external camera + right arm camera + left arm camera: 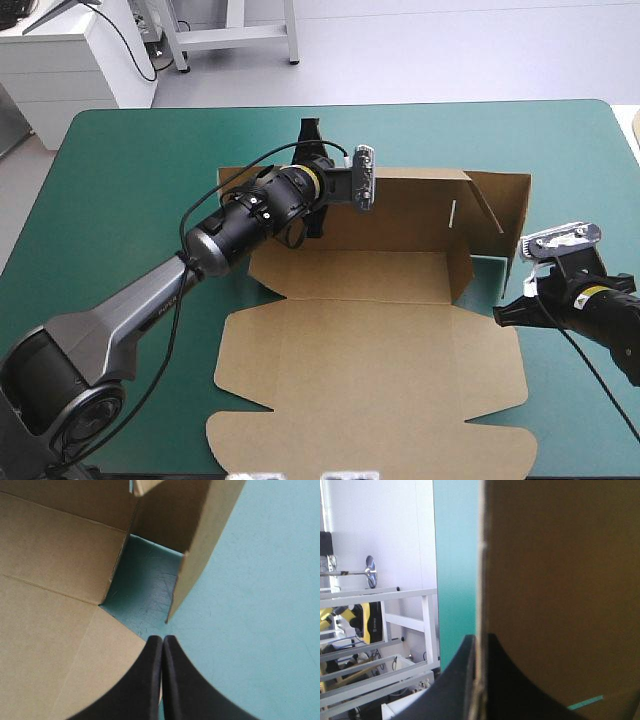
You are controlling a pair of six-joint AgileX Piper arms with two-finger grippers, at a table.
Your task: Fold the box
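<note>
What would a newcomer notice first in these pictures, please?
A cut sheet of brown board lies spread across the teal-green table, its far wall and right flap raised. The left black-fingered pincer clamps that wall's left end, the board between its fingers; the right pincer sits shut at the sheet's right edge.

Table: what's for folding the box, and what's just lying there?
For the job:
box
left claw, shut on the box
right claw, shut

Just there:
cover, teal-green, under it all
</note>
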